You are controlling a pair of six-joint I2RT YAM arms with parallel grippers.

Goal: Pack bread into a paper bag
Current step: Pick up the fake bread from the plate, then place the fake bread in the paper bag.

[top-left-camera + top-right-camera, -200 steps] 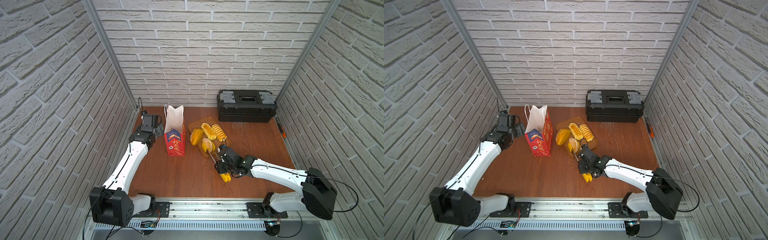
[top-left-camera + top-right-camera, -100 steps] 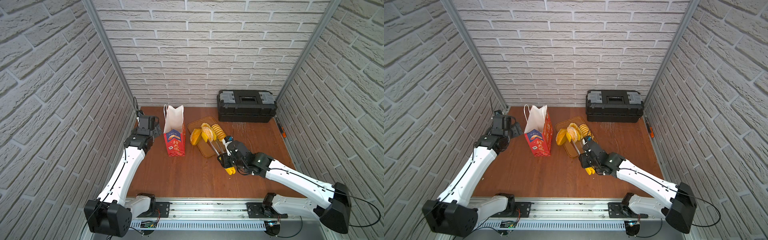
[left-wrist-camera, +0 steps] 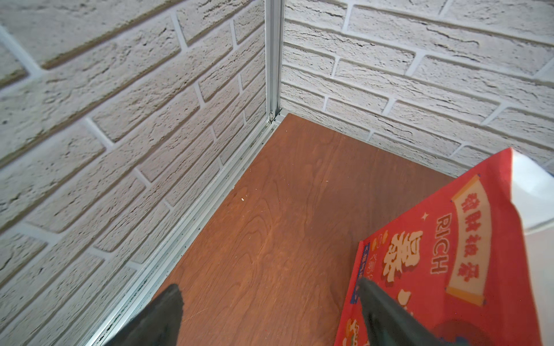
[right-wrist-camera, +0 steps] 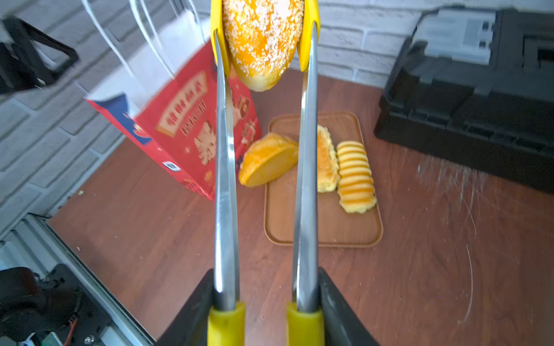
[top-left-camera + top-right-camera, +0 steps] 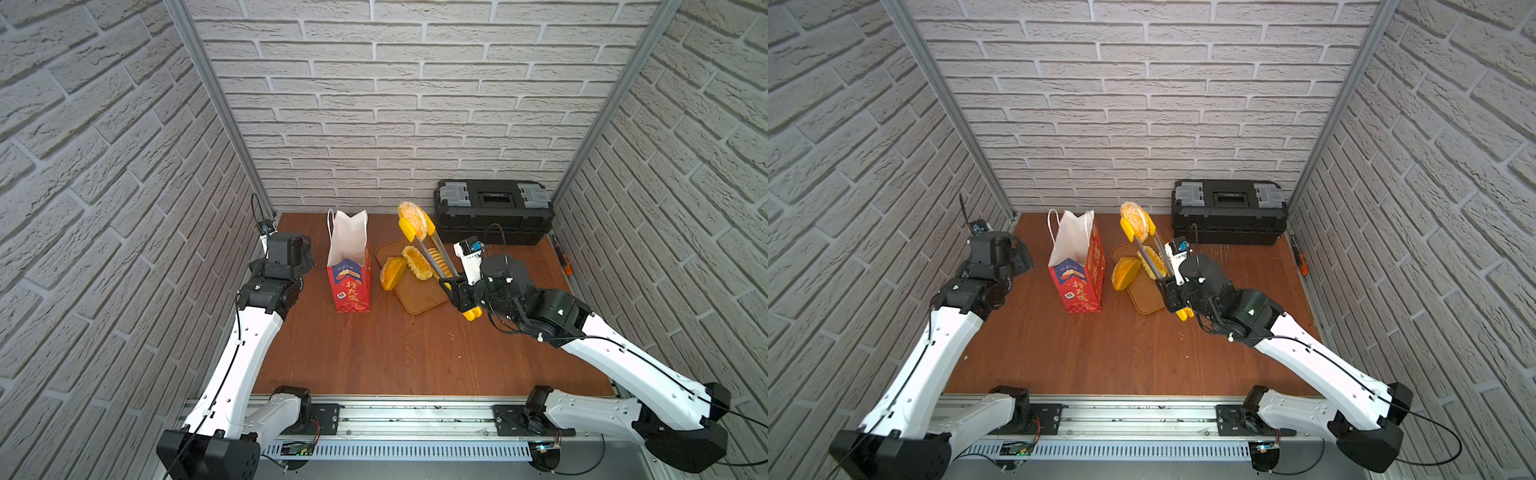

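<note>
sesame bun (image 5: pixel 412 219) lifted higher in tongs (image 4: pixel 226 179), long axis along them.

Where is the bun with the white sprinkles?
In both top views the sesame bun is up in the air, pinched between the yellow tips of the tongs, between the paper bag and the black toolbox.

The right wrist view's edge cuts off the sesame bun (image 4: pixel 260 45).
</note>
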